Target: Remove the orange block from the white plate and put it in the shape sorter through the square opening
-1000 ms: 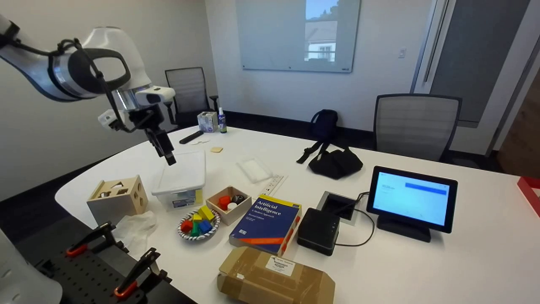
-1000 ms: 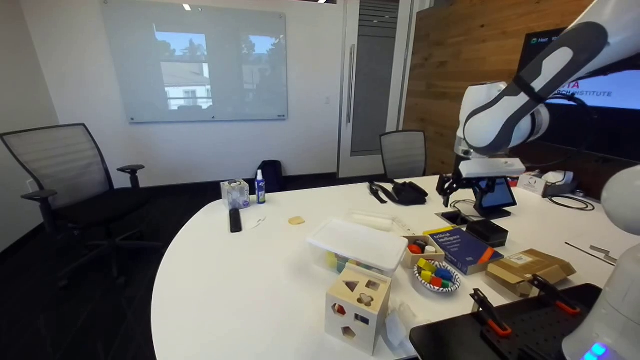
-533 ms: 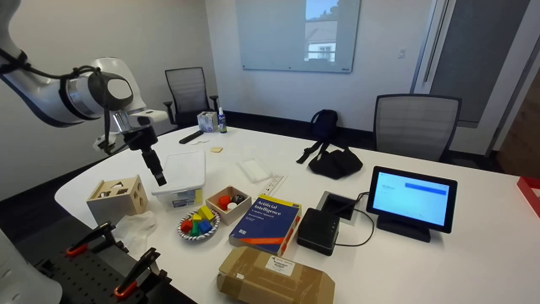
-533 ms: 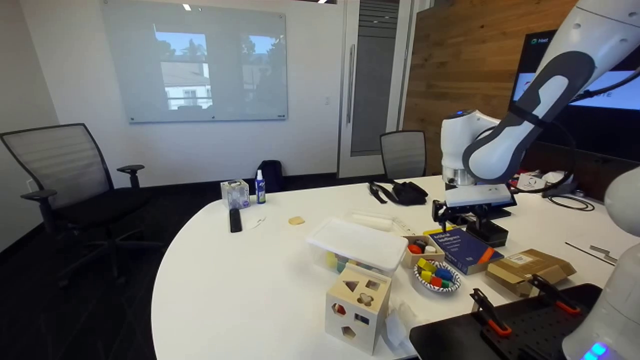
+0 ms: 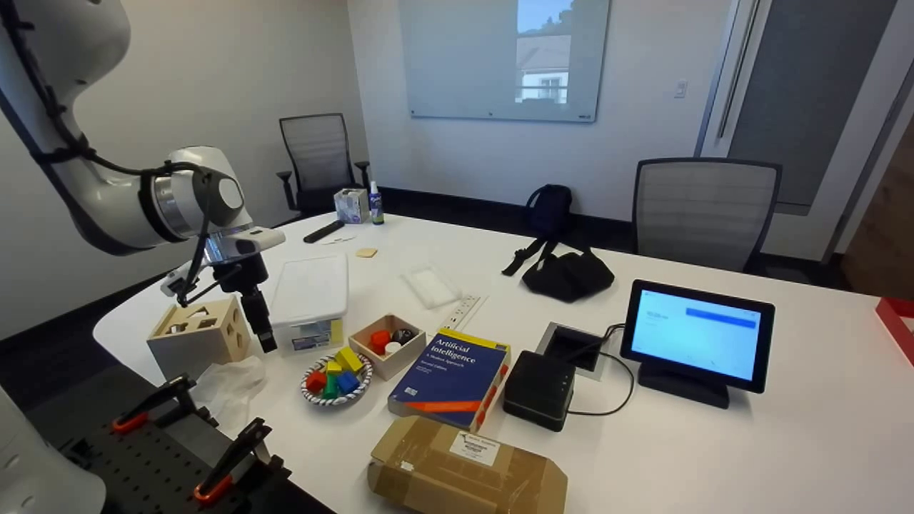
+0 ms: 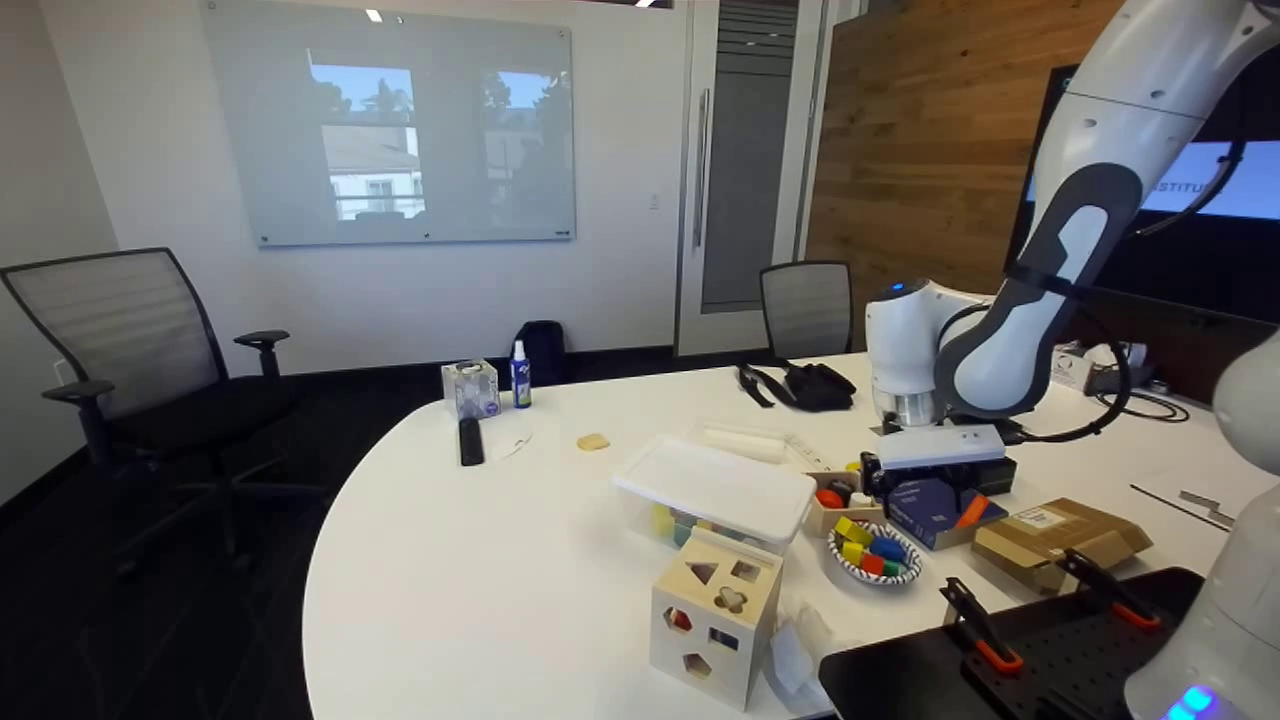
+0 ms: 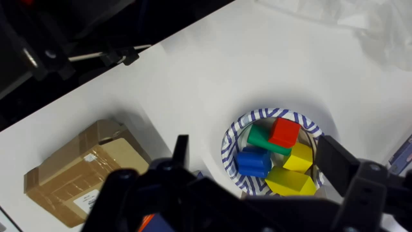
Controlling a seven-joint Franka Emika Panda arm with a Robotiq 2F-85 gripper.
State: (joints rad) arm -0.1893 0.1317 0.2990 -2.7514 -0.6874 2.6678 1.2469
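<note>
The white plate, with a blue-striped rim, shows in both exterior views (image 5: 335, 402) (image 6: 880, 580) and the wrist view (image 7: 229, 151). It holds a red block (image 7: 284, 132), a green block (image 7: 262, 138), a blue block (image 7: 253, 163) and two yellow blocks (image 7: 291, 182). No clearly orange block shows; the red one is the orange block meant. My gripper (image 7: 256, 140) is open and empty above the plate; it shows in both exterior views (image 5: 268, 346) (image 6: 918, 498). The plate appears between its fingers in the wrist view. The wooden shape sorter (image 5: 200, 343) (image 6: 703, 608) stands near the tub.
A lidded translucent tub (image 5: 310, 289) stands beside the sorter. A wooden box (image 5: 389, 357) with small pieces touches the plate area. A blue book (image 5: 450, 378), a cardboard package (image 5: 464, 464), crumpled plastic (image 5: 228, 392) and clamps (image 5: 235, 457) on the robot's black base plate surround the plate.
My gripper has moved down towards the table and the plate, seen in both exterior views. It stays empty. The blocks, plate and shape sorter have not moved.
</note>
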